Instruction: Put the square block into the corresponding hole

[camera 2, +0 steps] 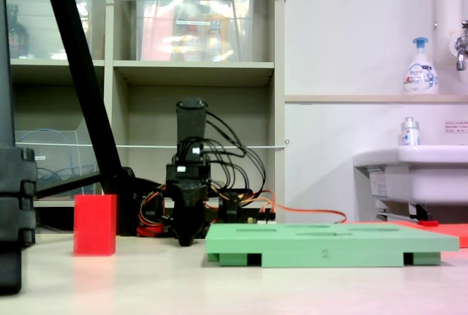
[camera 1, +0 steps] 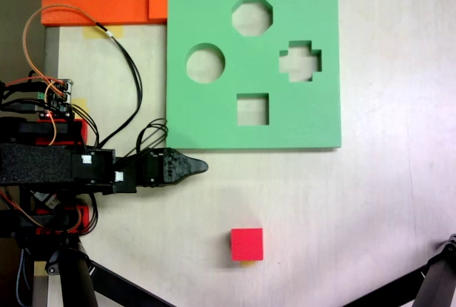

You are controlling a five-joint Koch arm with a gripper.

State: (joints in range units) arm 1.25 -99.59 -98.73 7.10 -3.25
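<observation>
Resting low beside its base, the arm had not yet begun the pick-up; the task stood at its first step. Seen from above, the gripper pointed right across the pale table, its dark tip narrowing to a single point just below the green board's lower left corner. From that angle only one tip showed, and in the side-on view the gripper hung nose down near the tabletop, so I could not tell whether the jaws were spread or pressed together. They held nothing.

The red block sat alone on the table, well apart from the gripper, lower and to the right of its tip in the view from above. In the side-on view the block stood upright at the left, near the camera.

The square hole was empty, in the lower middle of the board, below the octagonal cut-out, with the round cut-out to its left and the cross cut-out to its right.

By my judgement, the next move called for reaching to the block, straddling it with spread jaws, and squaring them to its flat sides before closing.
</observation>
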